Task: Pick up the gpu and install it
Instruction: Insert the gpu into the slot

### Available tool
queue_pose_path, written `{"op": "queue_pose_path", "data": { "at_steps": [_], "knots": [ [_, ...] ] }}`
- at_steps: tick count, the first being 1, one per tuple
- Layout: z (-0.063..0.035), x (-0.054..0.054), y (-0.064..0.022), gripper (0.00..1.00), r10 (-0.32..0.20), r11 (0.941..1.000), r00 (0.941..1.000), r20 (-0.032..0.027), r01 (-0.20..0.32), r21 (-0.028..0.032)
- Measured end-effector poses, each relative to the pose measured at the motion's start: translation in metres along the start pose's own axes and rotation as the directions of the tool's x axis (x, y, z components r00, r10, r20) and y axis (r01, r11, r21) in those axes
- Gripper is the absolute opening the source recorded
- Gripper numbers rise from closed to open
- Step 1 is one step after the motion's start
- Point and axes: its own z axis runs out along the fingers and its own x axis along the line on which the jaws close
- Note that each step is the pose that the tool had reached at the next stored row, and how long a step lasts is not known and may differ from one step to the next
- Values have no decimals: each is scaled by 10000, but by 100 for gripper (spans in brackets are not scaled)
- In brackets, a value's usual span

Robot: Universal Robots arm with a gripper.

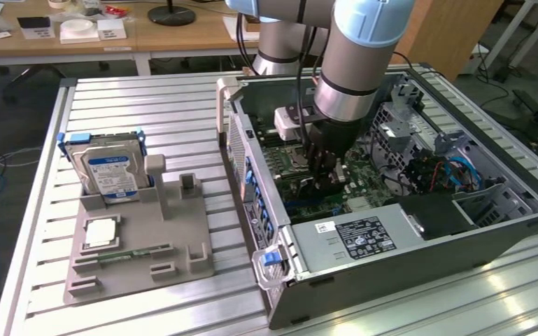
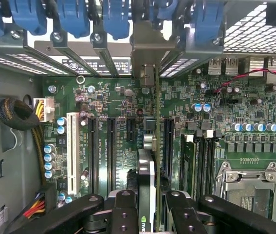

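On the tabletop, at nine o'clock from the open computer case, a grey holder carries a hard drive. Inside the case, my gripper is clamped partway closed on the gpu. I hold it edge-on over the motherboard, with its bracket end toward the blue-clipped slot wall at my nine o'clock.
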Motion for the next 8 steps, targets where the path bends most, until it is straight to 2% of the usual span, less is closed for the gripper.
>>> {"op": "queue_pose_path", "data": {
  "at_steps": [8],
  "knots": [
    [1,-2,-13,27,-2,10000,10000,2,2,3]
  ]
}}
